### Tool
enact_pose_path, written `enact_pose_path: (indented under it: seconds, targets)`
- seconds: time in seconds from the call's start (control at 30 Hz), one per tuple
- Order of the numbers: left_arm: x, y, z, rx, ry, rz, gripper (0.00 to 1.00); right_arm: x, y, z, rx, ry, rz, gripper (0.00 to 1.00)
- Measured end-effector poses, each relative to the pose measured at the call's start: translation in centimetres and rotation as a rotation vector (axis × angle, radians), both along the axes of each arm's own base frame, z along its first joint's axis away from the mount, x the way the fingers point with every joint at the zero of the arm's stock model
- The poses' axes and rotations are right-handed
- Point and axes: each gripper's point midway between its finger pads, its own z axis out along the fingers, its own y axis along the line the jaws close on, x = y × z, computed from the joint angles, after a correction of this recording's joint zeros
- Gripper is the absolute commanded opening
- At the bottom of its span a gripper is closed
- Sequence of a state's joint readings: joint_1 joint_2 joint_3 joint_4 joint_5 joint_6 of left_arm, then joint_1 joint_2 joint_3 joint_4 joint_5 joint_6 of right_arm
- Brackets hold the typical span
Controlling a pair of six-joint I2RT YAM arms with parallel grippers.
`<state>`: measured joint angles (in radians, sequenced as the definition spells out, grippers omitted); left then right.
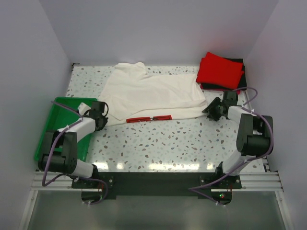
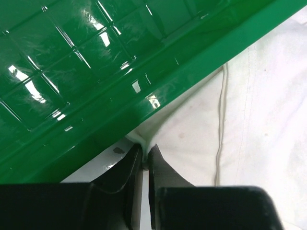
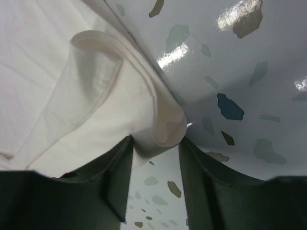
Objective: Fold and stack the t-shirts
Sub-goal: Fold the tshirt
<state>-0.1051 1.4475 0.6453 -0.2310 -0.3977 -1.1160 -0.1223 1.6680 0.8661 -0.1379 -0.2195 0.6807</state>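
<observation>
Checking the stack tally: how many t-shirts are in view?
3. White shirt spread in the middle; red shirt folded at the far right corner, on a black shirt. More could lie hidden under the red.

Table (image 1: 168, 143) layout, left to right
The tray (image 1: 48, 125) sits at the left edge; the spread t-shirt (image 1: 153, 93) lies mid-table just right of it; the folded t-shirts (image 1: 220, 71) sit stacked in the far right corner

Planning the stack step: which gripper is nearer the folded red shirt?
Right. The right gripper sits just on the near side of the red shirt, at the white shirt's right corner. The left gripper is across the table, by the green tray.
</observation>
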Motion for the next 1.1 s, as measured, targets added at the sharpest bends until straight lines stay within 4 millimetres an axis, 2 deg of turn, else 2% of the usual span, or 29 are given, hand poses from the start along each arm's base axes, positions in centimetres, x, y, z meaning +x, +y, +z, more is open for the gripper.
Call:
enact_pose_path:
  seconds: [0.07,0.1,0.17,0.2,0.3,0.4,0.5,0.7,0.8,0.93,1.1]
  targets:
    - [0.0,-0.1,0.0,-0.003,-0.001,-0.004,0.0,0.4,0.0,-0.3,0.004,0.0,-0.009,0.31]
    - [0.1,-0.1,0.0,-0.005,-0.001,-0.006,0.0,0.5,0.0,-0.5,0.006,0.003,-0.012,0.24]
    - [0.1,-0.2,0.0,-0.006,-0.001,-0.013,0.0,0.8,0.0,-0.6,0.011,0.002,-0.021,0.18]
    - [0.1,-0.3,0.0,-0.009,0.0,-0.016,0.0,0.9,0.0,-0.7,0.01,0.001,-0.026,0.11]
    - [0.1,-0.4,0.0,-0.013,0.001,-0.024,0.0,1.0,-0.1,-0.8,0.008,0.001,-0.033,0.0]
    - [0.1,-0.5,0.3,-0.013,-0.006,-0.036,0.0,0.9,-0.2,-0.8,0.003,0.004,-0.039,0.0]
    - [0.3,-0.5,1.7,-0.015,-0.043,-0.042,0.0,0.4,-0.5,-0.1,-0.015,0.01,-0.045,0.0]
    - [0.6,-0.7,5.8,-0.031,-0.167,-0.051,0.0,-0.8,-1.7,4.2,-0.038,-0.058,-0.063,0.0]
    - [0.3,-0.9,7.5,-0.044,-0.212,-0.059,0.0,-2.1,-2.9,5.3,-0.045,-0.07,-0.092,0.0]
    - [-0.7,-1.2,9.1,-0.06,-0.258,-0.073,0.0,-4.8,-3.4,4.9,-0.029,-0.034,-0.105,0.0]
    - [-3.6,-1.2,8.3,-0.071,-0.242,-0.083,0.0,-8.8,-3.4,3.9,-0.023,0.041,-0.116,0.0]
